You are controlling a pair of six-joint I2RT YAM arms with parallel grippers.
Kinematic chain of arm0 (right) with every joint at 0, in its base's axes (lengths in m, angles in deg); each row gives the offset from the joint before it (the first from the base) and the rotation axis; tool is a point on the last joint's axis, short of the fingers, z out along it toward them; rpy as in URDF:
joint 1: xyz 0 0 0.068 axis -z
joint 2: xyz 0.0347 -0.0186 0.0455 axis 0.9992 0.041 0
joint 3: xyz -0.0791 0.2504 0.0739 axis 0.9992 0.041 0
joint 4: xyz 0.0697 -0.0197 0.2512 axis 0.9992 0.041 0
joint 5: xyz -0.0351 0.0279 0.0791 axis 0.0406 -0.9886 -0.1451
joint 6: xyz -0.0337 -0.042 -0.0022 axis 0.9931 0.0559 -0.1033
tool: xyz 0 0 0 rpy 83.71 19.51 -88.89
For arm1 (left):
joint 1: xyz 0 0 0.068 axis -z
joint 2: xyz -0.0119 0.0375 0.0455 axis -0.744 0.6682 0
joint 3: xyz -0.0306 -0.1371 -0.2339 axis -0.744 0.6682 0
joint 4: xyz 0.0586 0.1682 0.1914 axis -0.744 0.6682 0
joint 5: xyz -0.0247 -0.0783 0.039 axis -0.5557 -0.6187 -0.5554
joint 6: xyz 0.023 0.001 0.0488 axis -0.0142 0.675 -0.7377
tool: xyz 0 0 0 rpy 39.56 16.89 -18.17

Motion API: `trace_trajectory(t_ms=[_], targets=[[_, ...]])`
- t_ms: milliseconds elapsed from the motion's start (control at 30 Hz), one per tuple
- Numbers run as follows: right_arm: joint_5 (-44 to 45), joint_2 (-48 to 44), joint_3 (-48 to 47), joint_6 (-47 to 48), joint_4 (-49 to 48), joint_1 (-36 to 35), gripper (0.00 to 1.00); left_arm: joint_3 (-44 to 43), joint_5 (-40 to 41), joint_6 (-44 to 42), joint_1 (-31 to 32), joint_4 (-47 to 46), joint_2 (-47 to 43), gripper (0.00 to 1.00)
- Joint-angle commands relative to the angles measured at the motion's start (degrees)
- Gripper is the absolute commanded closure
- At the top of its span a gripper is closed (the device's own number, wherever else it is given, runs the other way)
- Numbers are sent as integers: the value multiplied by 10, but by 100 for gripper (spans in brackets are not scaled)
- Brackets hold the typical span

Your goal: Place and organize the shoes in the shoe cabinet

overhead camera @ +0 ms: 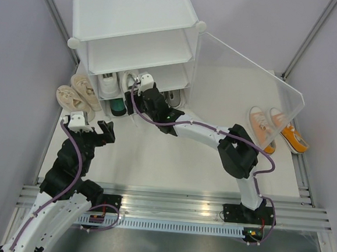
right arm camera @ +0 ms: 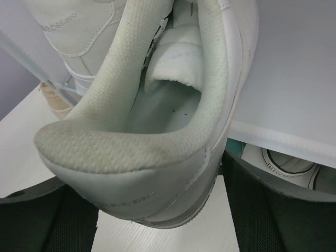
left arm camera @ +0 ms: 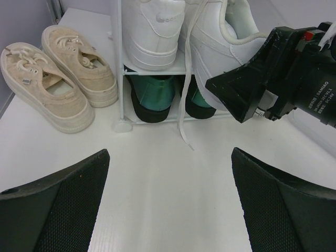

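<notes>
The shoe cabinet (overhead camera: 136, 12) stands at the back left, and its clear door (overhead camera: 248, 74) is swung out to the right. One white shoe (left arm camera: 157, 31) sits on a low shelf. The heel of the second white shoe (right arm camera: 157, 157) sticks out between the fingers of my right gripper (right arm camera: 152, 184), which is open. A white lace (left arm camera: 184, 115) hangs down to the table. Dark green shoes (left arm camera: 155, 94) sit on the tier below. Beige shoes (left arm camera: 58, 79) lie on the table left of the cabinet. My left gripper (left arm camera: 169, 152) hovers open over bare table in front of them.
An orange pair (overhead camera: 276, 130) lies on the table at the right, behind the door panel. A grey-white shoe (right arm camera: 286, 163) shows in the bottom tier at the right. The right arm (overhead camera: 214, 135) stretches across the middle of the table. Grey walls close in both sides.
</notes>
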Motion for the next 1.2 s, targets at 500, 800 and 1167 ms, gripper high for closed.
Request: trace_trajectory(t_ms=[500, 800, 1167], targets=[[202, 28, -47, 25, -88, -28, 99, 2, 1, -17, 3, -25, 7, 0], [207, 42, -95, 34, -98, -15, 99, 2, 2, -17, 4, -24, 8, 0], [206, 78, -155, 16, -85, 5, 99, 3, 0, -17, 4, -24, 7, 0]])
